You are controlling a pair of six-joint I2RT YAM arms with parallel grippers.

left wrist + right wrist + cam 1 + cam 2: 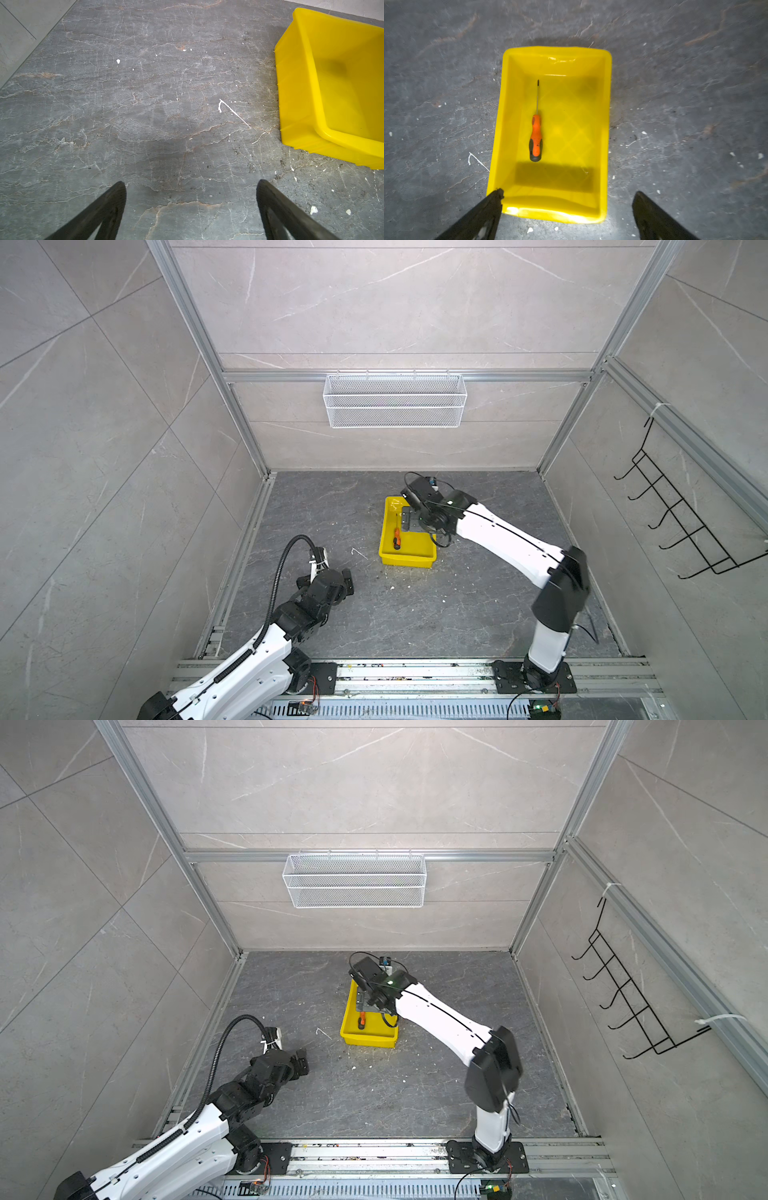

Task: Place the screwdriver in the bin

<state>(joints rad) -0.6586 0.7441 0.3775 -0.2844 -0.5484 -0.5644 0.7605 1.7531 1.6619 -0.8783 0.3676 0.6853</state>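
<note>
Screwdriver (536, 133), small, orange ribbed handle w/ black end cap and thin dark metal shaft: lies flat on the floor of the bright yellow glossy plastic bin (556, 51), an open-top rectangular tray on the dark grey stone-pattern tabletop (374, 614). In both top views the bin sits just below frame ctr. The screwdriver (397, 538) occupies its left half, shaft toward frame top, cap toward frame bottom, clear of the walls, i.e. placement looks done. Right gripper (569, 192) hangs above the bin, jaws spread wide, nothing between them. Left gripper (191, 183), lower left in both top views, is likewise wide and empty, well apart from the bin. Handling (est.): light, rigid. The round shaft is thin and prob. slick, and the screwdriver may roll or skate on the glossy floor. Best hold, if one is needed: across the orange handle at mid-length, where ribbing gives purchase. Avoid the shaft.
</note>
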